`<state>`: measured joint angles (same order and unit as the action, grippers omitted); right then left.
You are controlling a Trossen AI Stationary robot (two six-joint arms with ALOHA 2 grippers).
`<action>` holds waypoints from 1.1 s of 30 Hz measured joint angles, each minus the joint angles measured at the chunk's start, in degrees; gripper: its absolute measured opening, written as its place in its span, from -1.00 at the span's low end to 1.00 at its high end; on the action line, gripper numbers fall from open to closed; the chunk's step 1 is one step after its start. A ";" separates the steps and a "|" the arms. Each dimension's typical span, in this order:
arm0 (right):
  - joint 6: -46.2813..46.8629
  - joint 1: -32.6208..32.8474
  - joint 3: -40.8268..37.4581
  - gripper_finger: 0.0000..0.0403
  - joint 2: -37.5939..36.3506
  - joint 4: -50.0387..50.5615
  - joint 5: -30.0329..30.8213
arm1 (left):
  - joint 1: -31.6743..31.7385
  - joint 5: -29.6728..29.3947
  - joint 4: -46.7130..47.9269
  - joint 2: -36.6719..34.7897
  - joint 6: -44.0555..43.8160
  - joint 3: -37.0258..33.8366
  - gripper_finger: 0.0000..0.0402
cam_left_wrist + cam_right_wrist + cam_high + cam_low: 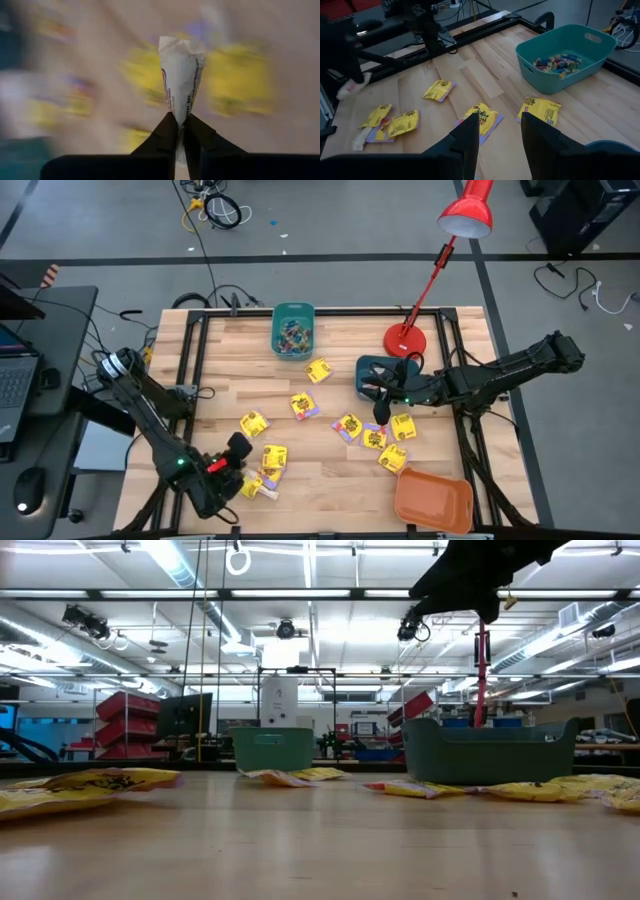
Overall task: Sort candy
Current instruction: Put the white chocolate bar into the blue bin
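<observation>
The left gripper (181, 131) is clenched on a pale whitish stick-shaped wrapped sweet (180, 80) above the table's near left corner, with square yellow candy packets (272, 459) just beside it. The right gripper (500, 131) hangs released over more yellow packets mid-table, near the dark teal plastic bin (372, 370).
</observation>
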<state>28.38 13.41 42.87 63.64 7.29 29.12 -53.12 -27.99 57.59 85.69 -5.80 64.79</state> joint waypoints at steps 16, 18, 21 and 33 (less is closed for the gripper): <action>-16.27 4.09 7.13 -0.34 -1.25 -5.25 6.38 | 20.09 -15.93 -15.84 -1.66 27.45 4.75 -0.90; -18.27 4.99 7.81 -0.34 -1.37 -5.14 8.08 | 22.55 -14.12 -21.52 -1.81 32.36 4.06 -0.90; -20.53 6.28 8.44 -0.34 -1.56 -5.09 11.87 | 26.15 -10.25 -31.61 -1.77 40.05 2.18 -0.92; -27.28 10.20 8.46 -0.34 -1.60 -1.25 19.05 | 42.92 9.86 -68.13 -1.75 50.85 -6.54 -0.93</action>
<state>1.10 23.61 51.33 62.04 6.04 48.18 -10.20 -18.13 -10.54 83.94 45.06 58.25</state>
